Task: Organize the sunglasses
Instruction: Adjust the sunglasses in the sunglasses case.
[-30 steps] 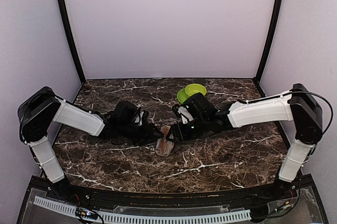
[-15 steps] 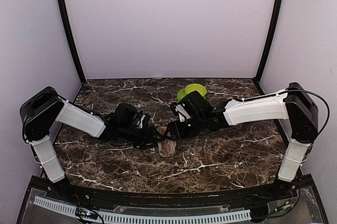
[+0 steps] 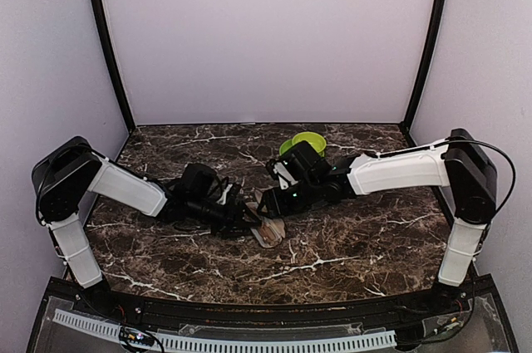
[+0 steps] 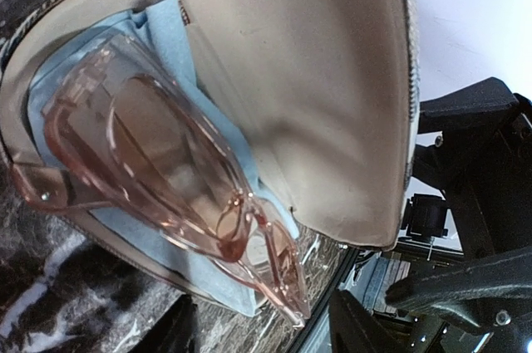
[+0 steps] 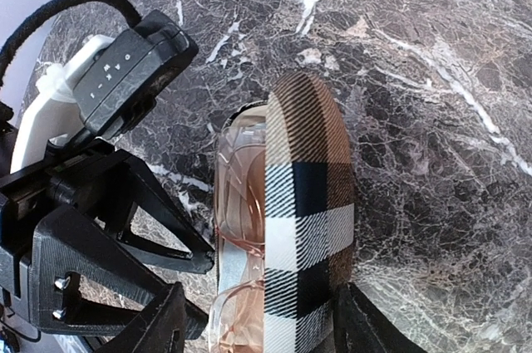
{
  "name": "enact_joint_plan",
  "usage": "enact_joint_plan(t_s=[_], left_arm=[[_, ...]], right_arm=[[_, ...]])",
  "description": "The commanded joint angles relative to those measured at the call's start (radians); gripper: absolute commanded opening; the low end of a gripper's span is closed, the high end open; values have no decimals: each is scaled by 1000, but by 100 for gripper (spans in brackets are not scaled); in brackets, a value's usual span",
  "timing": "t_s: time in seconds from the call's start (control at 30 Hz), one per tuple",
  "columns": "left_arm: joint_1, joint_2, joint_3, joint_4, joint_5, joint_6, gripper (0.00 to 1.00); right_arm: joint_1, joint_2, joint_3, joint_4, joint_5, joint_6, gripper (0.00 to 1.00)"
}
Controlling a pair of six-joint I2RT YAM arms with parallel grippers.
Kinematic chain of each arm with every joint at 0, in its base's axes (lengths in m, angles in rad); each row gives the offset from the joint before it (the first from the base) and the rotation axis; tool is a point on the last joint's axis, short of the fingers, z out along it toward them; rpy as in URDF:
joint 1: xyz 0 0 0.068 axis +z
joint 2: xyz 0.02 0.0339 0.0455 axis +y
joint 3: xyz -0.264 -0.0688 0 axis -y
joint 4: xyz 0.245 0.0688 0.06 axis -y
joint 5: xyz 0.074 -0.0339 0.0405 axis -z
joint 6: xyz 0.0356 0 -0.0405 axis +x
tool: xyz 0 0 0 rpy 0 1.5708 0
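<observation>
The pink translucent sunglasses (image 4: 158, 166) lie in the open plaid case (image 5: 307, 228) on the dark marble bench (image 3: 357, 237), lengthwise straight ahead of my right pincer (image 5: 258, 324), whose fingers stand apart astride its lid. My left pincer (image 4: 262, 324): clamped or not, I cannot tell.

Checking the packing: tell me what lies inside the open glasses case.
Pink sunglasses lie in the open case, resting on a blue cloth. Whatever is beneath the cloth is covered.
</observation>
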Motion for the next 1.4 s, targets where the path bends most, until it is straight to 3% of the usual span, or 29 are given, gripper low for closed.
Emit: enact_joint_plan(t_s=[0.0, 0.57, 0.9, 1.37], left_arm=[[1, -26, 11, -11, 40, 42, 54], [37, -145, -11, -157, -67, 188, 64], [36, -143, 108, -409, -296, 443, 60], [35, -46, 200, -445, -333, 501, 58]], right_arm=[[6, 20, 36, 0, -10, -19, 60], [6, 35, 61, -24, -3, -41, 60], [5, 46, 73, -30, -7, -44, 60], [6, 58, 84, -33, -14, -53, 60]])
